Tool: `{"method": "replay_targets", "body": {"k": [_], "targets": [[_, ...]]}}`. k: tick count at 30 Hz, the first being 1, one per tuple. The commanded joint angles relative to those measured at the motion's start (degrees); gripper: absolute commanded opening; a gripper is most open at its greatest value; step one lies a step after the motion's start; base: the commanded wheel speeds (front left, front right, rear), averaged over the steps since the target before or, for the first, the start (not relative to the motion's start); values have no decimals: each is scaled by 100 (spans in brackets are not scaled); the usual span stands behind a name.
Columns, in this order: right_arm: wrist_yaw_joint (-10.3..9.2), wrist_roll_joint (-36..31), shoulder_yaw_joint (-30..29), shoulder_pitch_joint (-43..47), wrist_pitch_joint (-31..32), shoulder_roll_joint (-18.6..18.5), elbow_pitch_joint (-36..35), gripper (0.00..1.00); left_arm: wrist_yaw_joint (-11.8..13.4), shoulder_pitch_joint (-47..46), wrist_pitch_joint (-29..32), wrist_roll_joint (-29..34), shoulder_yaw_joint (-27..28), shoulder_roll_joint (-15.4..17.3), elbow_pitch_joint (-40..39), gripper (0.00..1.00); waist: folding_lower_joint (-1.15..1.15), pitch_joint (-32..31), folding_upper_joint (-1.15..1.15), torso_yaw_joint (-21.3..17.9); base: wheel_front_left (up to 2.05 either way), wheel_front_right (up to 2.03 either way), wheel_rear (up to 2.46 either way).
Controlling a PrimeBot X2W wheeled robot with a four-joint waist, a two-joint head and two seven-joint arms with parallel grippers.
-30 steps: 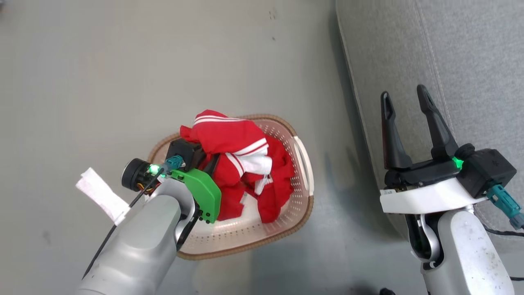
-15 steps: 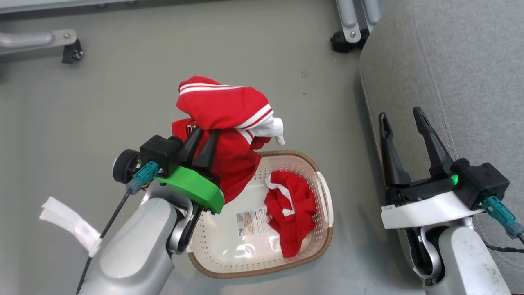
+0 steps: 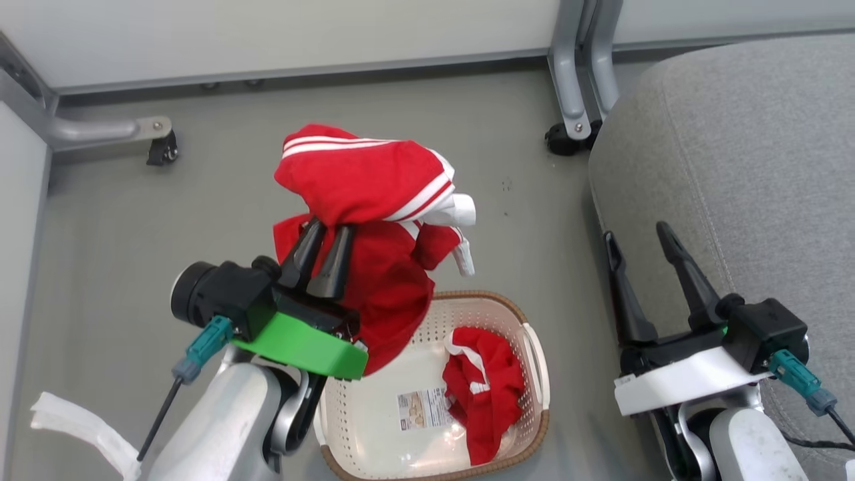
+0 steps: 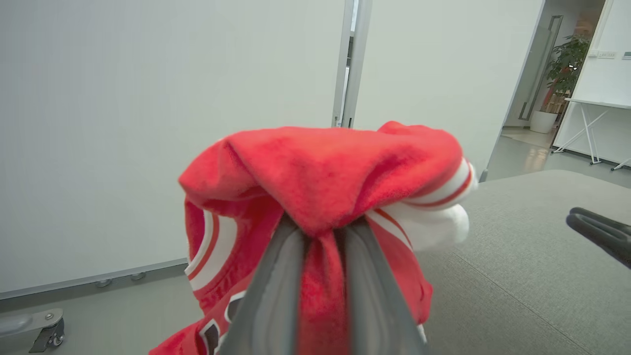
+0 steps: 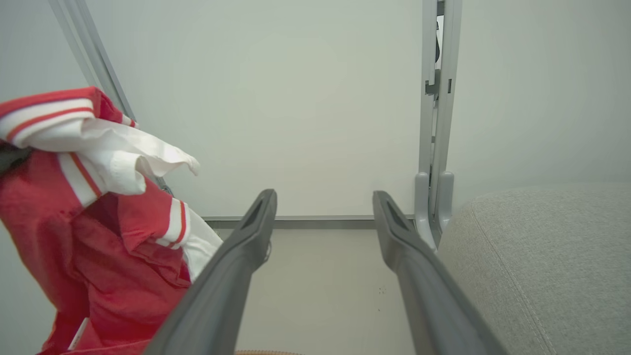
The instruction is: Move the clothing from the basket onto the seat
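Observation:
My left gripper [image 3: 332,228] is shut on a red garment with white stripes [image 3: 364,180], held up above and left of the basket. The cloth drapes over both fingers in the left wrist view, where that garment [image 4: 325,167] bunches around the gripper [image 4: 323,227]. A second red garment [image 3: 487,394] lies in the right part of the cream basket [image 3: 534,361], beside a paper label [image 3: 421,409]. My right gripper [image 3: 638,230] stands open and empty at the edge of the grey seat [image 3: 748,167]. The right wrist view has the lifted garment [image 5: 98,217] at its left and the seat [image 5: 542,256] at its right.
A pale wall panel runs along the back, with grey metal frame legs on castors [image 3: 160,143] at the left and another castor [image 3: 564,137] beside the seat. A white strip [image 3: 73,427] hangs from my left forearm. Grey floor [image 3: 133,234] lies between basket and wall.
My left gripper has lifted the striped garment out of the basket and higher, leaving the other garment and the label uncovered. The head camera has tilted up, so wall and frame legs came in.

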Motion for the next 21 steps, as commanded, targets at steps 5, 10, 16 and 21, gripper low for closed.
{"method": "replay_targets", "body": {"k": [5, 10, 16, 21], "targets": [[0, 55, 88, 297, 104, -17, -85, 100, 76, 356, -19, 54, -31, 67, -237, 0, 1, -382, 0, -58, 0, 0, 0], [0, 105, 186, 447, 176, -18, -144, 100, 137, 562, -9, 3, -59, 84, -380, 0, 1, -510, 0, -91, 0, 0, 0], [0, 139, 244, 515, 214, -17, -220, 100, 182, 696, -11, -7, -57, 136, -551, 0, 1, -507, 0, -99, 0, 0, 0], [0, 137, 234, 522, 218, -17, -234, 100, 211, 728, 4, -14, -60, 169, -652, 0, 1, -481, 0, -71, 0, 0, 0]]}}
